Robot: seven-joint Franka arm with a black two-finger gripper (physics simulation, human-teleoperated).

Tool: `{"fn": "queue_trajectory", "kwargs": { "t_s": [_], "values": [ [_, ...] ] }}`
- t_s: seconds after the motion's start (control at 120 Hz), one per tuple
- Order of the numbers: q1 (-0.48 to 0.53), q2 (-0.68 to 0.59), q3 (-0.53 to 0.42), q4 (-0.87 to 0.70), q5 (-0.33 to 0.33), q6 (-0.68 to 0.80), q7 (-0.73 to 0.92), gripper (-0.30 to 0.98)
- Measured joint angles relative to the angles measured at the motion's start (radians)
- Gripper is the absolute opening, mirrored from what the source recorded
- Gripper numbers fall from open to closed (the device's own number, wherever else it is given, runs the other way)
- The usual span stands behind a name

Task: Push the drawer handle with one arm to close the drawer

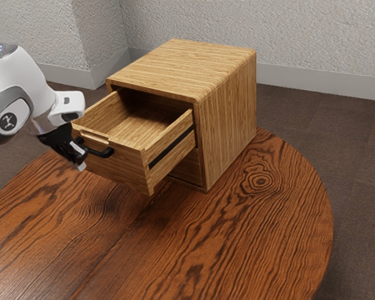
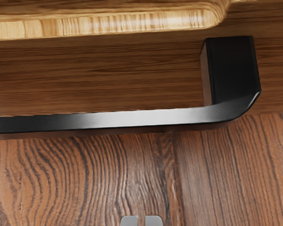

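- A round, dark-grained wooden table [image 1: 237, 250] is set on brown flooring [image 1: 356, 144], backed by textured pale walls [image 1: 212, 22] edged with a light baseboard [image 1: 312, 81].
- A two-drawer wooden cabinet [image 1: 231, 112] with rounded edges is stood on the table.
- Its upper drawer [image 1: 115, 169] is pulled well out; bare wooden floor and sides are seen inside.
- The lower drawer [image 1: 187, 167] is partly hidden beneath it.
- The black bar handle [image 1: 101, 152] is fixed to the upper drawer's front.
- The gripper [image 1: 80, 164] is held near the handle, its fingertips [image 2: 153, 221] nearly together, with nothing gripped; whether the handle is touched cannot be told.
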State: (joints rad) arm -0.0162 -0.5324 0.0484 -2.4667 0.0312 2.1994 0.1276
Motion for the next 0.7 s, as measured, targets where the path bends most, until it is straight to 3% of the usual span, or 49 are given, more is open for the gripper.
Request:
{"fn": "queue_trajectory", "kwargs": {
  "t_s": [0.7],
  "values": [
    [-0.009, 0.210, 0.037, 0.163, 0.009, 0.047, 0.022, -0.10]
  ]
}}
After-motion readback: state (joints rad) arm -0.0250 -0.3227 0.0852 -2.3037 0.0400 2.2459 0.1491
